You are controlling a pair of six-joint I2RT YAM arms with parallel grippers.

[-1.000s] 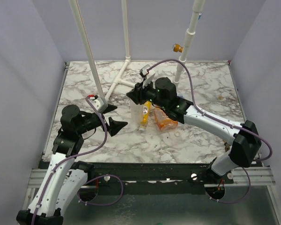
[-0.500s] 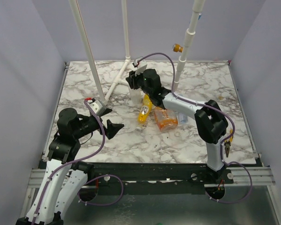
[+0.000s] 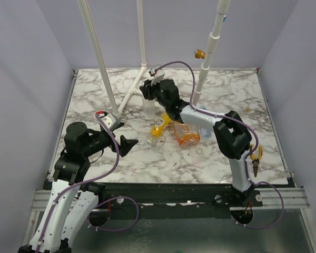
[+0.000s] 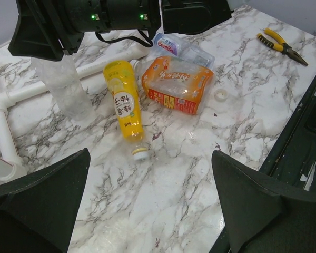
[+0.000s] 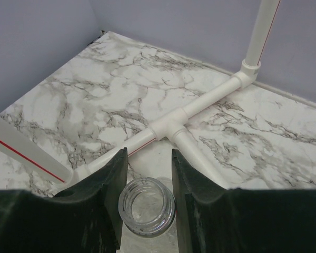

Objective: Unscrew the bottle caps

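My right gripper (image 3: 154, 94) (image 5: 148, 158) is shut on the neck of the small clear bottle (image 3: 148, 108) (image 5: 146, 206), which stands upright with no cap; it also shows in the left wrist view (image 4: 66, 87). The slender yellow-orange bottle (image 3: 159, 125) (image 4: 124, 103) lies on the table with its whitish cap (image 4: 140, 153) at its near end. The squat orange bottle (image 3: 186, 135) (image 4: 176, 84) lies beside it. The blue-labelled clear bottle (image 4: 174, 46) lies behind that. A loose cap (image 3: 199, 149) (image 4: 220, 95) lies on the marble. My left gripper (image 3: 125, 135) (image 4: 152, 211) is open and empty, near the yellow bottle's cap end.
The white pipe frame (image 3: 131, 94) (image 5: 189, 110) lies on the table just behind the clear bottle, with uprights rising at the back and a yellow knob (image 3: 200, 53). Yellow-handled pliers (image 3: 254, 158) (image 4: 282, 45) lie near the right edge.
My right gripper has carried the clear bottle back and left, toward the pipe frame. The yellow bottle has swung slightly. My left gripper has drawn back a little.
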